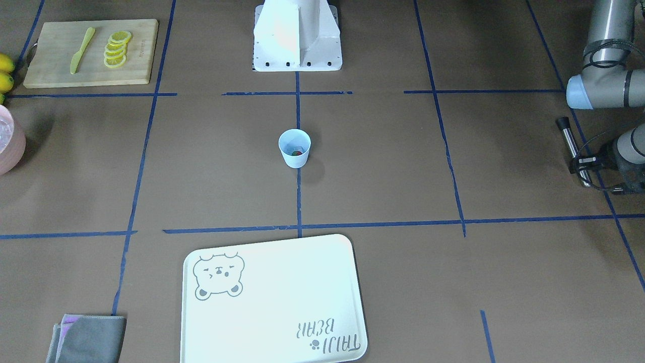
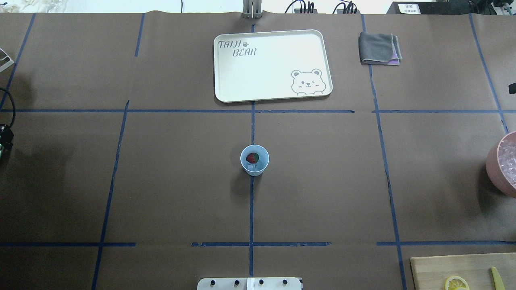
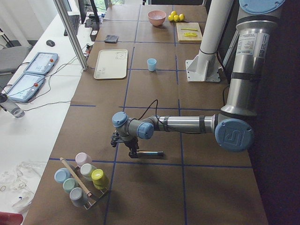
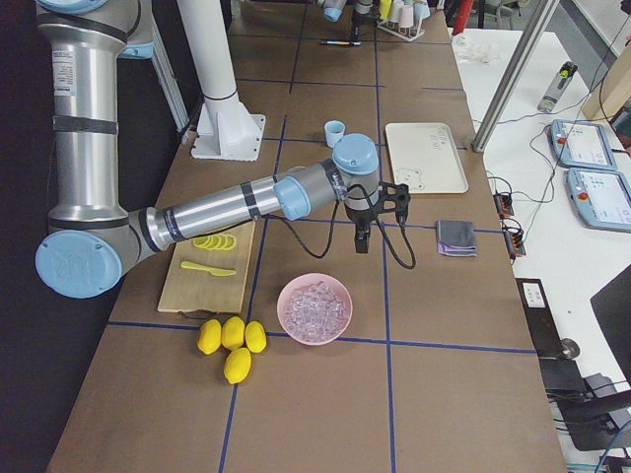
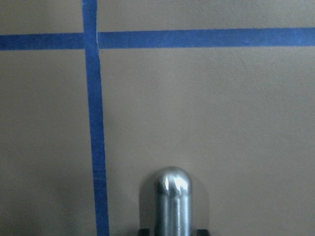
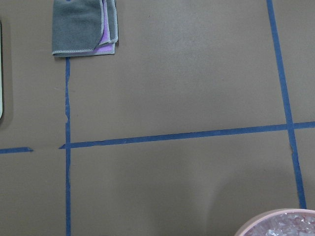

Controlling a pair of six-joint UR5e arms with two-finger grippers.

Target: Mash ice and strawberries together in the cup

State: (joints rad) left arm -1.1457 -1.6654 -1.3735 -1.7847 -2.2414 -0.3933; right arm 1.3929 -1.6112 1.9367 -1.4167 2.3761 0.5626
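Observation:
The pale blue cup (image 2: pixel 254 167) stands upright at the table's middle, also in the front view (image 1: pixel 295 155). A small red strawberry (image 2: pixel 252 157) with a green cap lies inside it, beside a whitish ice cube (image 2: pixel 261 164). My left gripper (image 1: pixel 580 162) is far off at the table's left end, opening around a metal rod with a black tip (image 1: pixel 572 146). The rod's rounded end (image 5: pixel 172 199) shows over bare table in the left wrist view. My right gripper (image 4: pixel 362 241) hangs above the table near the pink bowl; it is wide open.
A pink bowl (image 4: pixel 340 330) full of ice cubes sits at the right end. A cutting board (image 1: pixel 60 75) holds lemon slices (image 1: pixel 116 49) and a yellow knife (image 1: pixel 82 49). A white bear tray (image 2: pixel 242 80) and a folded grey cloth (image 2: pixel 379 48) lie at the far side. A rack of cups (image 3: pixel 82 180) stands at the left end.

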